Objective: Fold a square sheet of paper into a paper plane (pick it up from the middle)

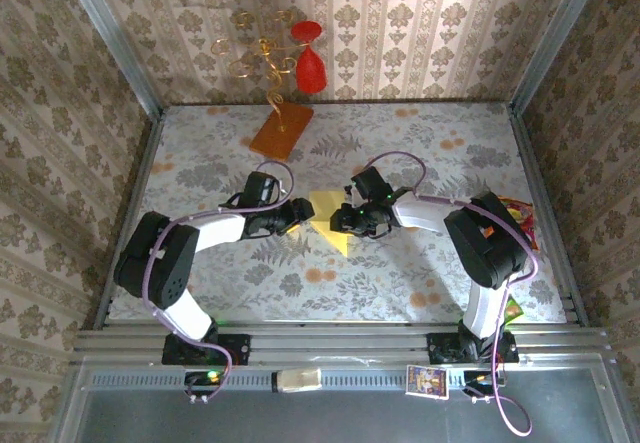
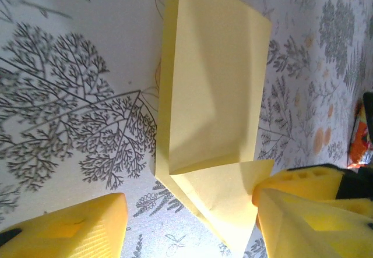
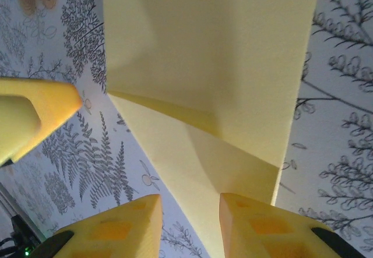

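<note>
The square sheet of paper [image 1: 327, 210] lies on the table, pale yellow and partly folded, with a flap raised and a pointed end toward the near side [image 1: 343, 247]. My left gripper [image 1: 300, 213] sits at its left edge. In the left wrist view the paper [image 2: 215, 89] lies ahead of the left gripper [image 2: 189, 197], which is open, with a finger of the right gripper at the flap's corner. My right gripper [image 1: 347, 221] is at the paper's right side. In the right wrist view the folded paper [image 3: 210, 66] runs down into the gap of the right gripper [image 3: 189, 202], whose fingers stand apart.
An orange-brown slab [image 1: 281, 129] carrying a gold wire stand [image 1: 258, 55] sits at the back, with red pieces [image 1: 310, 63] beside it. Colourful packets [image 1: 517, 213] lie at the right edge. A small card [image 1: 427, 380] rests on the near rail.
</note>
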Controlling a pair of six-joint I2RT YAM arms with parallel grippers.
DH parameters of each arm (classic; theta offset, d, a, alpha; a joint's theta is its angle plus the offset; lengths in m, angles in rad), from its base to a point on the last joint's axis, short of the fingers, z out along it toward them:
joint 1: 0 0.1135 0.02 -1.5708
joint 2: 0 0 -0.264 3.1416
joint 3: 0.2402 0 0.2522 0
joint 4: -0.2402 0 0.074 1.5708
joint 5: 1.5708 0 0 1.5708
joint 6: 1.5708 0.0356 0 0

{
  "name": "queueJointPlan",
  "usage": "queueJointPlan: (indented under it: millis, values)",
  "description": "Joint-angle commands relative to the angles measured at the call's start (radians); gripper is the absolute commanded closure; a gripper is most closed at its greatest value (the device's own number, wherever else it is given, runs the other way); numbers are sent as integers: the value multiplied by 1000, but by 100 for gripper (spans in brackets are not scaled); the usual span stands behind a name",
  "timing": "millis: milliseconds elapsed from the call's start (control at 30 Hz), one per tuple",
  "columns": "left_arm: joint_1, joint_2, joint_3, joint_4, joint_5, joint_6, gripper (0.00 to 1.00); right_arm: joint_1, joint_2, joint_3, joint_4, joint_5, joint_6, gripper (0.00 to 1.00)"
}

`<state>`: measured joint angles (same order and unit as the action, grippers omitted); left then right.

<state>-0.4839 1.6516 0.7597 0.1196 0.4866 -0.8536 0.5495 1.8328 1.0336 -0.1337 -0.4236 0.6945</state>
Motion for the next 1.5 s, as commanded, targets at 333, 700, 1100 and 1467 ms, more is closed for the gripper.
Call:
queueJointPlan:
  millis: [333, 700, 1100, 1467]
  values:
    - [-10, 104, 54, 110, 150, -56, 51, -32, -28, -46, 40, 7, 25, 68]
    - [-1, 136, 72, 118, 179, -53, 56, -36, -17, -42, 34, 13, 16, 76]
    - [22, 213, 113, 169, 341, 7, 64, -39, 11, -38, 1, 37, 1, 84]
    - [22, 254, 146, 161, 416, 56, 68, -40, 29, -33, -3, 26, -9, 86]
